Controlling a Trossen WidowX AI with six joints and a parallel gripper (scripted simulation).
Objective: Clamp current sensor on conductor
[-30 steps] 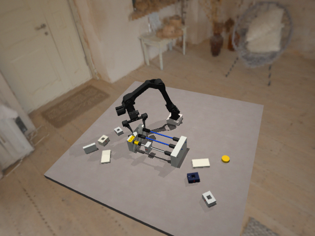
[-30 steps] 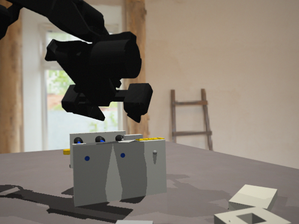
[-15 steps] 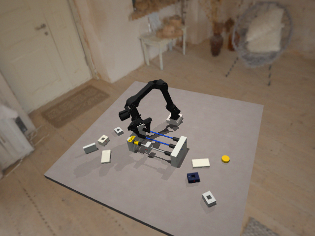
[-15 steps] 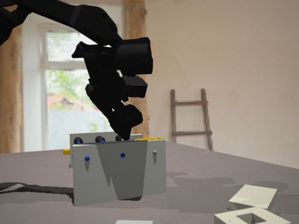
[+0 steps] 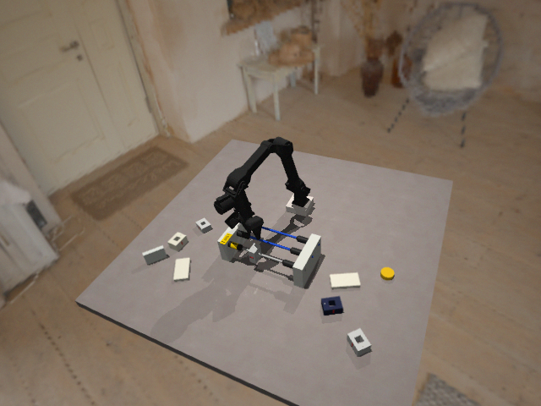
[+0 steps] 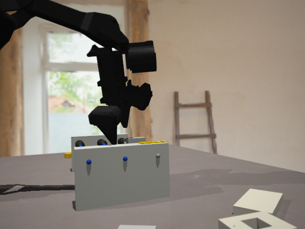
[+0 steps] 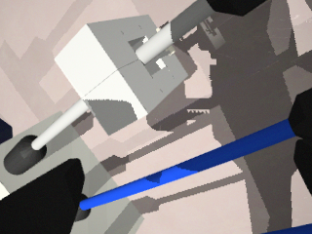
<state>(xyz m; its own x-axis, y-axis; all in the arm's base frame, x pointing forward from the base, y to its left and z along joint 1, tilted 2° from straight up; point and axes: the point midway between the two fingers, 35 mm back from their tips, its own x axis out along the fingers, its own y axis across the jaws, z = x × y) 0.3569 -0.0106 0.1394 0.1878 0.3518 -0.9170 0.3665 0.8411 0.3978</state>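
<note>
- Exterior: sensor mostly hidden behind the near panel
- Top: label lettering too small
- Exterior: arm cut off left

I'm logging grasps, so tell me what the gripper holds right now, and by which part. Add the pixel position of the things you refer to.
Nothing is held: the gripper [image 5: 258, 233] is open, and the grey sensor [image 5: 253, 254] [image 7: 104, 70] sits around the white conductor [image 5: 271, 258] [image 7: 60, 124], away from the fingers.

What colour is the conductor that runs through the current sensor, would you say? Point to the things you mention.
Pale grey to white [image 5: 271, 258] [image 7: 60, 125]; the wrist view shows it best.
</note>
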